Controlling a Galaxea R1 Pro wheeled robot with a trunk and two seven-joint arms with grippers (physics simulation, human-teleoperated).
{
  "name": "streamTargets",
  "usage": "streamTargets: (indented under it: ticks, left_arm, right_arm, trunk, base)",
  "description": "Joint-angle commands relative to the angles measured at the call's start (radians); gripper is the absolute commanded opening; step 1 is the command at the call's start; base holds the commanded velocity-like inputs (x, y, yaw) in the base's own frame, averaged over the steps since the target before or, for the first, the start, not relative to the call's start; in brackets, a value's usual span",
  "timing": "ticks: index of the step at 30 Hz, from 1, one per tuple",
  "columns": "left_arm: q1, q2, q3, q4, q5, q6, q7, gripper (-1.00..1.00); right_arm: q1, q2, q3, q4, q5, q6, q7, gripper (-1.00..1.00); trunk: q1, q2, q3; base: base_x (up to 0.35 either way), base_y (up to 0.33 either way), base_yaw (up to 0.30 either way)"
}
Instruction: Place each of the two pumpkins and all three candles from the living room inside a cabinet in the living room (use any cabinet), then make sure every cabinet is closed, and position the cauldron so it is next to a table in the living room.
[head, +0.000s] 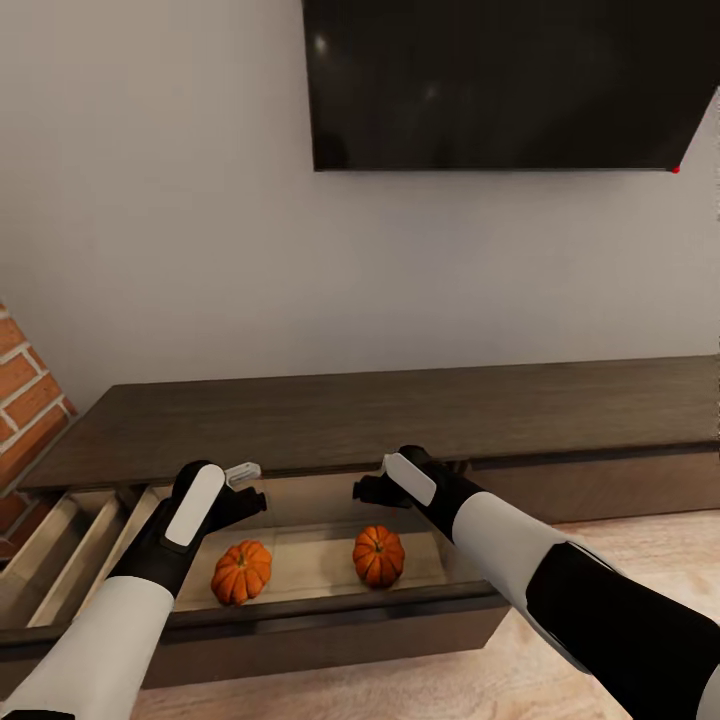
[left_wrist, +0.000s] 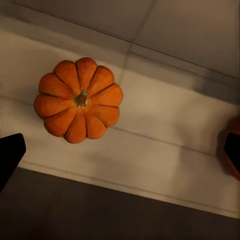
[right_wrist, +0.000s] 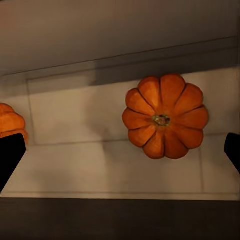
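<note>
Against a pale wall, the long dark-brown wood cabinet has a drawer pulled out; two small bright-orange ribbed pumpkins sit apart inside. Left gripper and right gripper hover above, spread, empty.

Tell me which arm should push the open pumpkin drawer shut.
Probably the right: right gripper hangs empty over the drawer's middle, above a pumpkin; left gripper sits nearer its end.
</note>
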Motion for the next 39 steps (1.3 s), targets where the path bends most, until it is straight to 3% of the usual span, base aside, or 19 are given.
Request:
streamTargets:
  ticks: [1, 39]
  left_arm:
    - [-0.001, 0.003, -0.003, -0.001, 0.010, 0.001, 0.011, 1.00]
    - [-0.001, 0.004, 0.000, -0.001, 0.010, 0.001, 0.014, 1.00]
  right_arm:
    - [-0.001, -0.001, 0.007, -0.001, -0.010, 0.001, -0.008, 1.00]
    - [-0.001, -0.002, 0.007, -0.002, -0.010, 0.004, -0.011, 1.00]
  trunk:
    - [-0.001, 0.000, 0.003]
    - [-0.018, 0.009, 0.150]
  base:
    - [0.000, 0.000, 0.000]
    - [-0.008, 0.000, 0.000]
